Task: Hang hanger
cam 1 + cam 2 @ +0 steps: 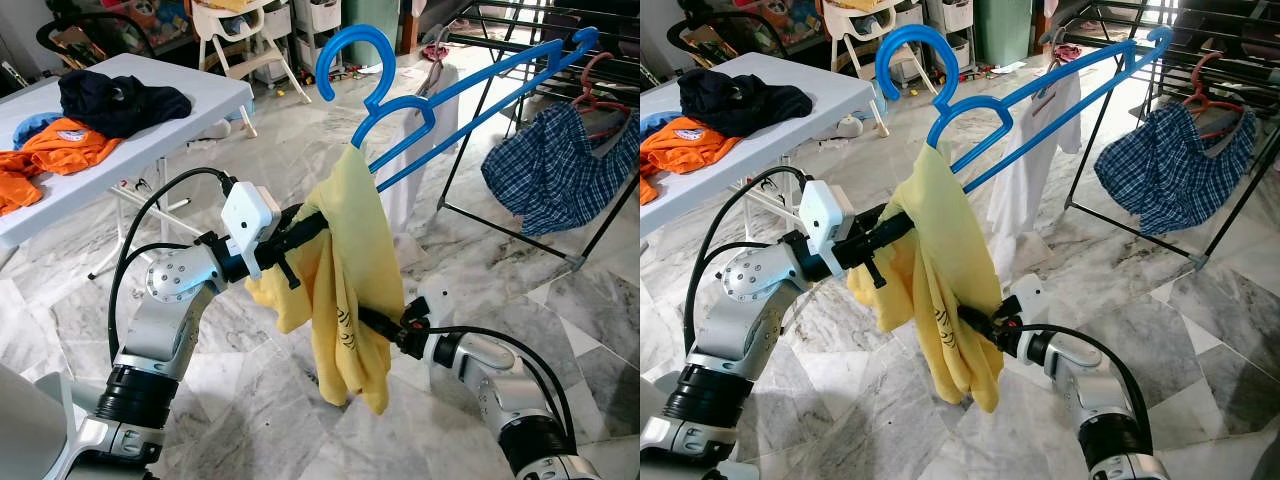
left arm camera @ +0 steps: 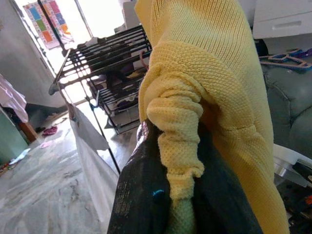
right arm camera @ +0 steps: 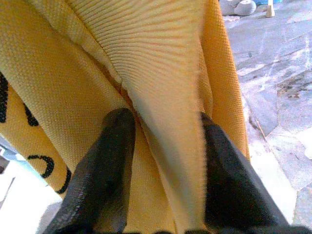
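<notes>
A big blue plastic hanger (image 1: 432, 108) stands tilted in mid-air, its hook (image 1: 350, 45) up and its long bars reaching toward the drying rack (image 1: 520, 30). A yellow knitted shirt (image 1: 355, 260) hangs bunched from its lower end. My left gripper (image 1: 316, 222) comes in from the left at mid-height, shut on a wad of the yellow cloth (image 2: 178, 146). My right gripper (image 1: 370, 320) reaches in lower from the right, its fingers (image 3: 109, 146) open around a fold of the same shirt (image 3: 161, 83). The shirt hides where the hanger's end sits.
The black drying rack at the back right carries a blue checked shirt (image 1: 550, 170) on a red hanger and a white garment (image 1: 420, 150). At left, a white folding table (image 1: 150, 140) holds orange (image 1: 60, 150) and dark (image 1: 120, 100) clothes. A high chair (image 1: 240, 35) stands behind on the marble floor.
</notes>
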`<state>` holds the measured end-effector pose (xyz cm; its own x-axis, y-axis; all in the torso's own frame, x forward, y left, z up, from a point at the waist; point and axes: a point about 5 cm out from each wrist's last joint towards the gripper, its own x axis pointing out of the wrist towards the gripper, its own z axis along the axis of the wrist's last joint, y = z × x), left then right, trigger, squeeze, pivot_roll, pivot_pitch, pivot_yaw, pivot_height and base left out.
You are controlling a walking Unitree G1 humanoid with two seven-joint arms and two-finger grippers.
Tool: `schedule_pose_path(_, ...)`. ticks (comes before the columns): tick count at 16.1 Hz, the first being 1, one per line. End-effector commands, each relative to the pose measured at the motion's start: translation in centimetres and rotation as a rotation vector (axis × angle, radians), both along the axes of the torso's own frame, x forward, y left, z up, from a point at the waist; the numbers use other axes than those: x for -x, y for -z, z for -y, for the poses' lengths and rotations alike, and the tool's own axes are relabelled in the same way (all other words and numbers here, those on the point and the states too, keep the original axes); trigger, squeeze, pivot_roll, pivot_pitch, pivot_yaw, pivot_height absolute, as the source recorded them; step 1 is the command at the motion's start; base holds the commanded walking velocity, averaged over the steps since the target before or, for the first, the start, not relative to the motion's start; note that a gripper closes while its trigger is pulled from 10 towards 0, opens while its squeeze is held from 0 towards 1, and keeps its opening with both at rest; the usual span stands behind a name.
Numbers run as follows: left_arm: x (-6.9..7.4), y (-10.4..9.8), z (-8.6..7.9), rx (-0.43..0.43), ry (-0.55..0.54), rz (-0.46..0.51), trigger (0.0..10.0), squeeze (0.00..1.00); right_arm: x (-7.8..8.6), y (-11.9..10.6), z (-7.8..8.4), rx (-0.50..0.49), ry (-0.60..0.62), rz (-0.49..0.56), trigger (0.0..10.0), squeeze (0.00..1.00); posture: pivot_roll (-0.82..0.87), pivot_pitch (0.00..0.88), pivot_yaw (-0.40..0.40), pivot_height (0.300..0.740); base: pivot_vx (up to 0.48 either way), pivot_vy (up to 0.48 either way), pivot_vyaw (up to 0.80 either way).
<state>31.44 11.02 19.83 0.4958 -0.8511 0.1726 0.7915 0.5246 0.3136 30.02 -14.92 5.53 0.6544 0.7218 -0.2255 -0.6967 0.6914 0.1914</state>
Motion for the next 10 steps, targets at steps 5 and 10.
schedule_pose_path(5, -0.1, -1.6, -0.1, 0.021, 0.007, 0.057, 0.0, 0.00, -0.3, 0.1, 0.6, 0.038, 0.023, 0.003, 0.0, 0.00, -0.11, 0.032, 0.128, 0.740, 0.000, 0.000, 0.00)
schedule_pose_path(10, 0.0, -1.4, -0.1, 0.020, 0.006, 0.051, 0.0, 0.00, -0.4, 0.5, 1.5, 0.102, 0.077, 0.006, 0.0, 0.00, -0.12, 0.036, 0.129, 0.740, 0.000, 0.000, 0.00)
